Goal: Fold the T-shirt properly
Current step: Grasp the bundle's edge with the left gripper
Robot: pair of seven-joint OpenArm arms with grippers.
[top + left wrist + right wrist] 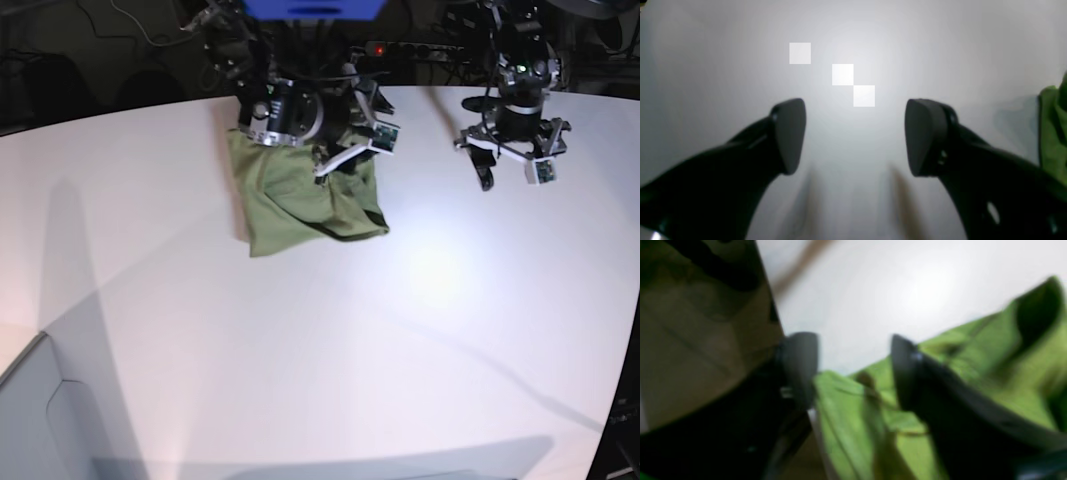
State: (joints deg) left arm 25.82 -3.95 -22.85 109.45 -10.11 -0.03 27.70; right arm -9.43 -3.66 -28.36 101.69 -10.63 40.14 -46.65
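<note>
T-shirt (305, 205) at 11 o'clock on desk (420, 330), already compact, edges uneven; tidying maybe left. Right gripper (853, 370) jaws apart over cloth, gripping nothing. Left gripper (855, 136) jaws apart, empty, at 2 o'clock.

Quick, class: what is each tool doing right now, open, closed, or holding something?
Left tool: open, empty, above the bare table.
Right tool: open over the T-shirt, not gripping it.

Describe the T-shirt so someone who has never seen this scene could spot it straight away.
Start with the white table that fills the base view, then look to its far side, left of centre. The T-shirt lies there as a rumpled, partly folded olive-green bundle under the right gripper, whose fingers are apart. It is the only cloth and the only green thing on the table.
</note>
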